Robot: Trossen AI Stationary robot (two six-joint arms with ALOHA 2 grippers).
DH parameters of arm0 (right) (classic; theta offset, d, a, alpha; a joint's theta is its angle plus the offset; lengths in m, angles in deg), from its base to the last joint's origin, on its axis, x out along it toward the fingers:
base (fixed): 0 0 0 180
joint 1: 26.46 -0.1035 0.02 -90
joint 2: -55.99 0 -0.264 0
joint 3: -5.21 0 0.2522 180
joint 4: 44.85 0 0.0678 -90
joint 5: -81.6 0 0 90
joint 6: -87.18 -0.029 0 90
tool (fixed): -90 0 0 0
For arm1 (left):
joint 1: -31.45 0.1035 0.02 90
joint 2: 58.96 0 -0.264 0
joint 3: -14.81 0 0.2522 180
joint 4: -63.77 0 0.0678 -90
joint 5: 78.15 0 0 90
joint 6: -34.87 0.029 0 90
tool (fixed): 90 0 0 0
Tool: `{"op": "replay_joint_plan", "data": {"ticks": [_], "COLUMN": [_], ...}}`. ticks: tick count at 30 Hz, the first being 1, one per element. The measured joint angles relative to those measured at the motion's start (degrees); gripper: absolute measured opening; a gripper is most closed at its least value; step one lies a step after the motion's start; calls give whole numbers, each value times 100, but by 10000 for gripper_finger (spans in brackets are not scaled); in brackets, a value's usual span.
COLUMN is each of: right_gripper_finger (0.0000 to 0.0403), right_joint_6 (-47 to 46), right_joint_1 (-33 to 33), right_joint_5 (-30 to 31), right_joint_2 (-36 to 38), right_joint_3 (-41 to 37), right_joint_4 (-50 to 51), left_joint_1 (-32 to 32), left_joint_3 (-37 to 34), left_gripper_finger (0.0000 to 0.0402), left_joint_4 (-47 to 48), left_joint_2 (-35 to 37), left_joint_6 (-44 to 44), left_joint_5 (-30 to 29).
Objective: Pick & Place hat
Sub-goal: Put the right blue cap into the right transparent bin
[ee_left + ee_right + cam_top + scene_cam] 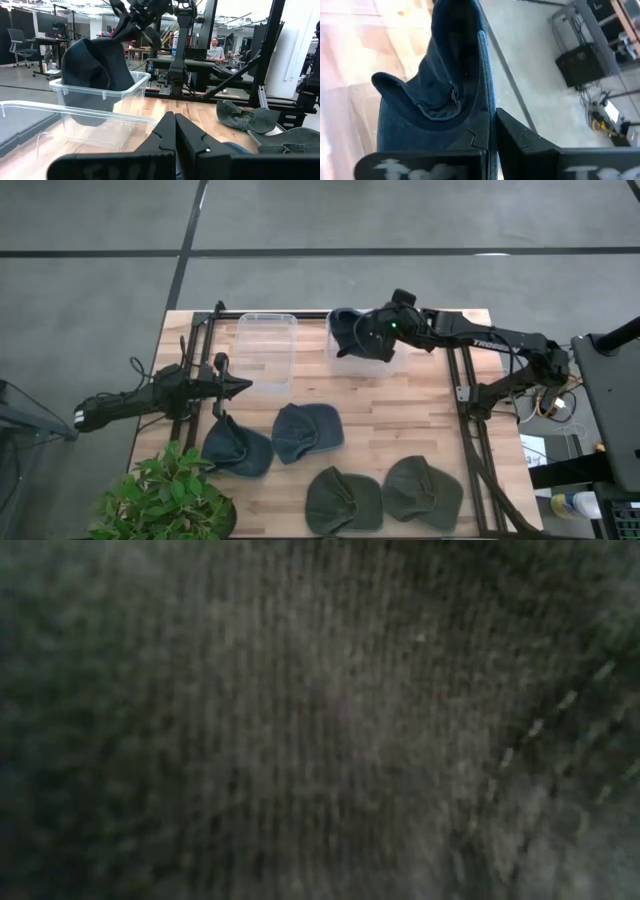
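Right wrist view, right tool clamped on dark hat, hat hanging into clear bin, left tool closed.

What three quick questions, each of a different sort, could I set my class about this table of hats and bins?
1. True or false: the right gripper holds a dark blue hat over a clear bin.
2. How many hats lie on the wooden table?
3. Multiple choice: the left gripper is A) clamped on a hat, B) shut and empty beside the other clear bin, C) inside a bin.

Key: 1 true; 2 four, two blue and two green; 3 B.
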Motion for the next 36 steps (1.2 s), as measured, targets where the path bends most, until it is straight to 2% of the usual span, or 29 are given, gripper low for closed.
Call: {"op": "replay_joint_plan", "data": {"ticks": [6,25,30,36], "right_gripper_finger": [13,17,70,158], "right_joint_6": [-295,-684,-624,-612], "right_joint_1": [305,557,568,587], "right_joint_5": [-589,-494,0,39], "right_joint_2": [-169,-1145,-1190,-974], "right_joint_3": [-72,-144,-144,-144], "right_joint_4": [30,353,369,419], "left_joint_1": [-1,-1,1,0], "left_joint_3": [0,-2,-2,-2], "left_gripper_finger": [0,0,0,0], "left_joint_4": [1,-1,-1,0], "left_joint_2": [0,0,0,0], "left_joint_6": [0,0,0,0], "left_joint_5": [0,-2,-2,-2]}}
